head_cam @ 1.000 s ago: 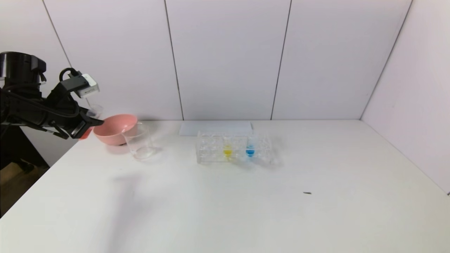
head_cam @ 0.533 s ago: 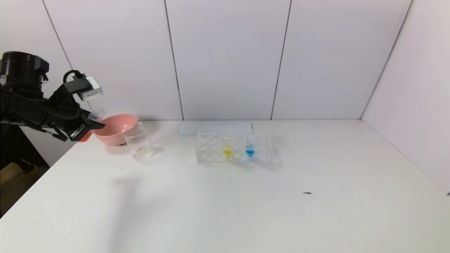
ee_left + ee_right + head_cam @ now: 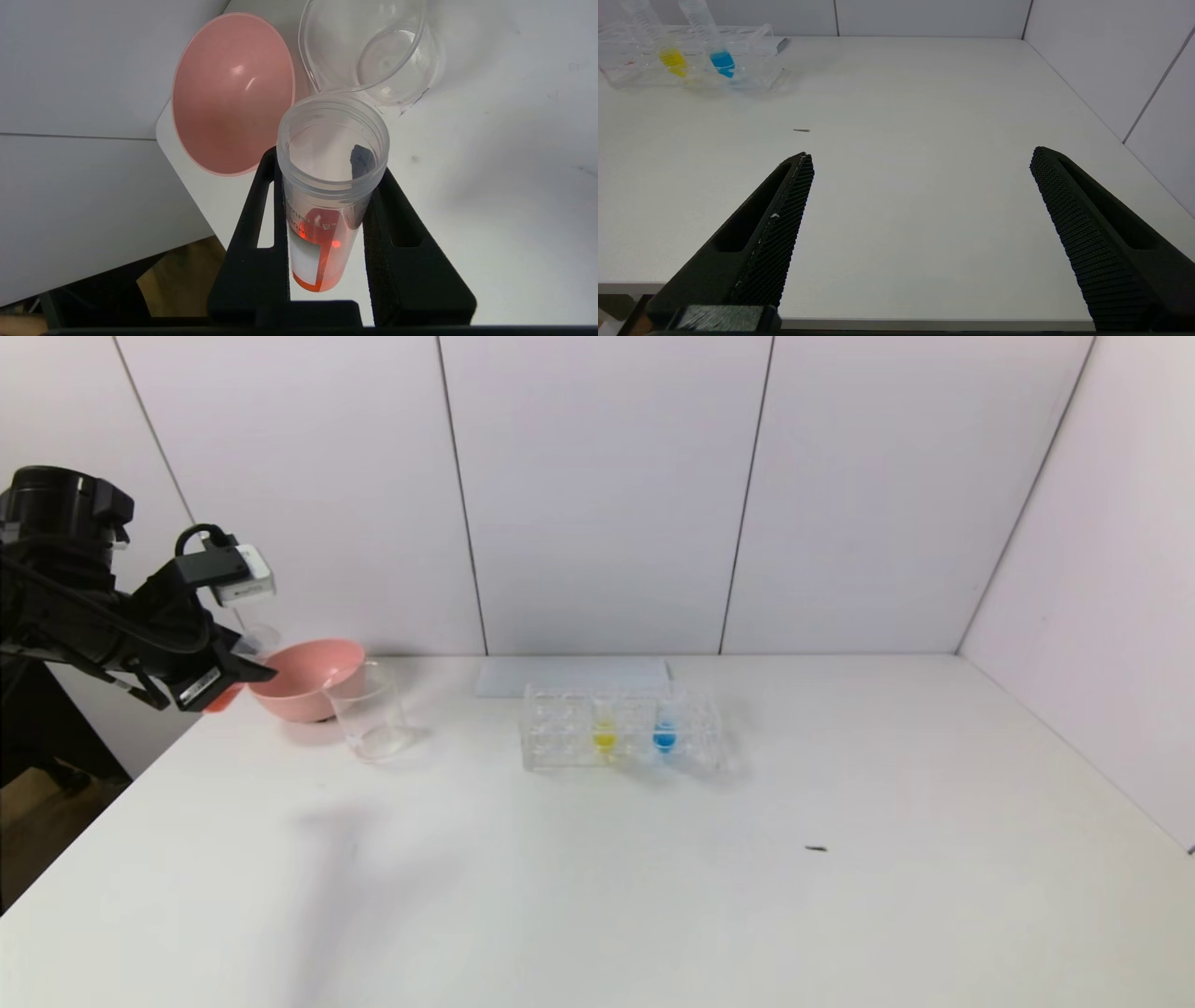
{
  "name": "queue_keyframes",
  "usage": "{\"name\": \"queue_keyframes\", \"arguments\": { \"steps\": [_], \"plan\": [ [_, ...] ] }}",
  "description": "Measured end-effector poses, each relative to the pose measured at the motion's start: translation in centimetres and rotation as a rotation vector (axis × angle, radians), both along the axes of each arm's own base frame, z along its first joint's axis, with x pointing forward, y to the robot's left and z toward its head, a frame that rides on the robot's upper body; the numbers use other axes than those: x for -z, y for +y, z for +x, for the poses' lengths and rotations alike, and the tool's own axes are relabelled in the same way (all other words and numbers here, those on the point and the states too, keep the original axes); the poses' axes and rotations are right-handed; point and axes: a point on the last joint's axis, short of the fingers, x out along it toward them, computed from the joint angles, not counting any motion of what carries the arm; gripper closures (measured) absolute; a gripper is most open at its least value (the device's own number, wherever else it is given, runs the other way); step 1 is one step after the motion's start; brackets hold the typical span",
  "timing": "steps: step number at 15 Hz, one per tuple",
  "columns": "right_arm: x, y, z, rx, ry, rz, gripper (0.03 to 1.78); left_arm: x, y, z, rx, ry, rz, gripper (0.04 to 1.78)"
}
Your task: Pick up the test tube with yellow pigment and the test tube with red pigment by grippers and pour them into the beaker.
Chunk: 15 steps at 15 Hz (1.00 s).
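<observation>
At the far left of the head view, our black left gripper (image 3: 245,665) hangs in the air beside the table's edge, clenched on the slim clear test tube with red pigment (image 3: 322,224). Our left wrist camera shows the tube squeezed between the two black fingers (image 3: 261,233), its open mouth up and red-orange liquid pooled at its rounded tip.

Just past the gripper, in the left part of the head view, a pink plastic bowl (image 3: 303,679) sits at the back of the white table (image 3: 653,877). The small clear cylindrical beaker (image 3: 372,714) stands touching or just beside the bowl, on its right, and nothing coloured shows in it.

Near the middle of the head view, a clear rectangular tube rack (image 3: 621,728) holds the slim clear test tube with yellow pigment (image 3: 604,735) upright, with a clear tube of blue liquid (image 3: 664,735) to its right.

Our right gripper (image 3: 920,200), seen only in its own wrist camera, hangs over the table's near edge with its jaws spread wide, gripping nothing.
</observation>
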Motion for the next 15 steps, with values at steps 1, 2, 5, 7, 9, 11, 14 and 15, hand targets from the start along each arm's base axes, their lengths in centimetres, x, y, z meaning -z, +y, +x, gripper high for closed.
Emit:
{"name": "queue_keyframes", "arguments": {
  "steps": [1,2,5,7,9,11,14,15],
  "plan": [
    [0.0,0.0,0.0,0.0,0.0,0.0,0.11,0.0,0.1,0.1,0.01,0.005,0.013,1.36],
    [0.0,0.0,0.0,0.0,0.0,0.0,0.11,0.0,0.1,0.1,0.014,0.016,0.018,1.36],
    [0.0,0.0,0.0,0.0,0.0,0.0,0.11,0.1,0.2,0.3,0.037,0.045,0.036,1.36],
    [0.0,0.0,0.0,0.0,0.0,0.0,0.11,0.1,0.3,0.7,0.046,0.043,0.047,1.36],
    [0.0,0.0,0.0,0.0,0.0,0.0,0.11,0.3,0.4,1.0,0.06,0.045,0.063,1.36],
    [0.0,0.0,0.0,-0.001,0.0,0.0,0.11,0.3,0.4,1.1,0.066,0.069,0.063,1.36],
    [0.0,0.0,0.0,-0.001,0.0,0.0,0.11,0.0,0.4,1.3,0.074,0.095,0.066,1.36],
    [0.0,0.0,0.0,0.0,0.0,0.0,0.11,-0.1,0.4,1.4,0.078,0.095,0.07,1.36]
  ]
}}
